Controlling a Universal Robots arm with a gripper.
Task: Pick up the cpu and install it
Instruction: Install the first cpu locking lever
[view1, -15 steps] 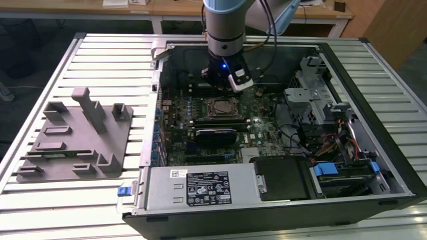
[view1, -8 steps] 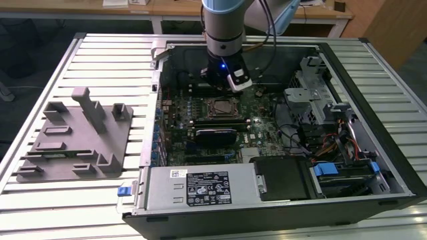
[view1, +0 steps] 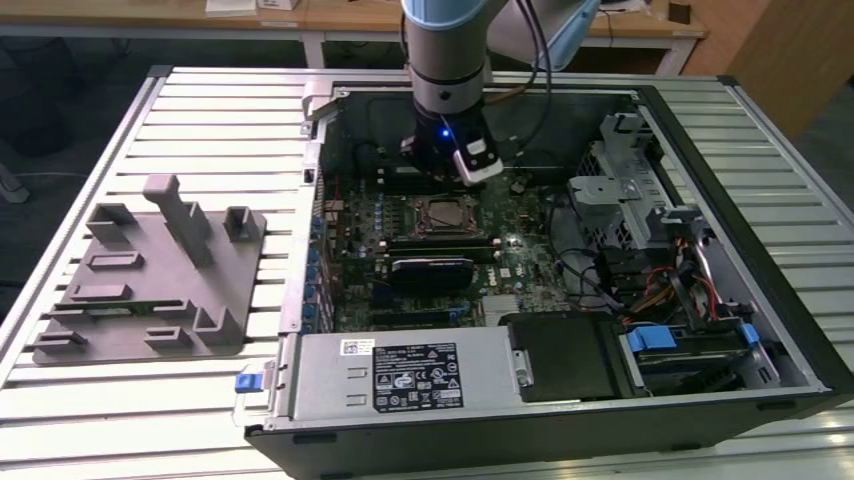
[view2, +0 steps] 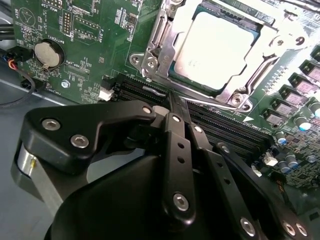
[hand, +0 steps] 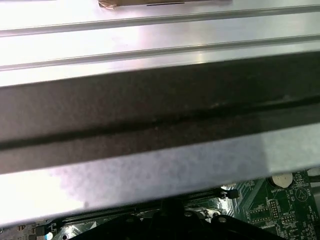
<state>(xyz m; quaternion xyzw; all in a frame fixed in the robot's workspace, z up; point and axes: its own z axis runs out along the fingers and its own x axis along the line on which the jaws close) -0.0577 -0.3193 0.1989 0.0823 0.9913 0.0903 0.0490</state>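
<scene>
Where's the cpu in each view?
Exterior view: cpu seated in the socket, mid-motherboard, just below the hand.
Second wrist view: cpu inside the metal bracket, beyond the hand's linkage.
First wrist view: not in it.
Shared landmark: coin battery.

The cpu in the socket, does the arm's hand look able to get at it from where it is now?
Probably yes. The cpu lies face-up in the open socket frame, nothing on top of it. The hand hangs over the memory slots right beside the socket, and nothing stands between them.
</scene>
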